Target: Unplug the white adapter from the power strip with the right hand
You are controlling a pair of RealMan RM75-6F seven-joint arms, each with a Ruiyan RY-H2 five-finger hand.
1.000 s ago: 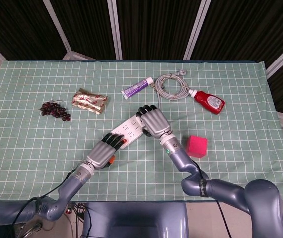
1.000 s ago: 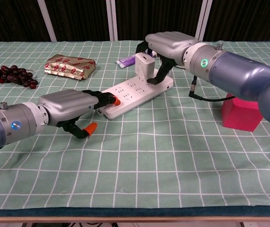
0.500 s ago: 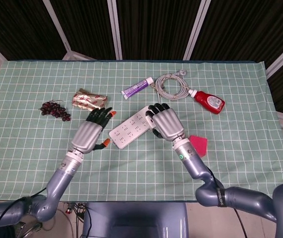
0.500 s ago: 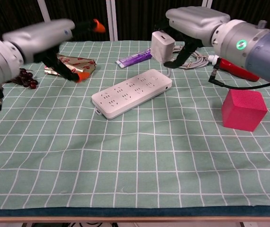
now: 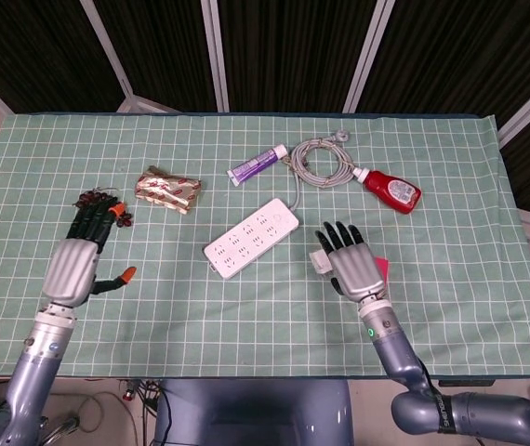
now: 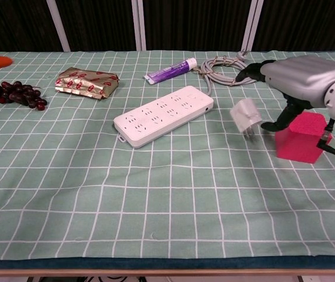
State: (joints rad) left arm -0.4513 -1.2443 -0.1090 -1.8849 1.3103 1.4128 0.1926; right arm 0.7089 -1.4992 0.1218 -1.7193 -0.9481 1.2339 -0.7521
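Pulled free within the last second: white adapter (image 6: 244, 117) no longer seated in the power strip (image 5: 251, 237), now well apart from it at about 4 o'clock, just beside the pink block (image 6: 300, 136). In the chest view, seen tilted with prongs pointing down and clear of the cloth, apparently in mid-air just off the right robot hand (image 5: 350, 261). Right robot hand drawn back toward the near edge of the desk (image 5: 451, 167), fingers spread; contact with the adapter not evident, so likely just released or dropped, though impossible to tell for certain. Left robot hand (image 5: 81, 254) lifted off the strip and swung out to 9 o'clock, near the grapes (image 5: 100, 200), fingers extended and holding nothing. Power strip lying free, every socket bare, cable running up toward the coil at 12 o'clock.

For the task: unplugging itself judged done. Only the adapter coming to rest on the desk and the arms settling seem left.
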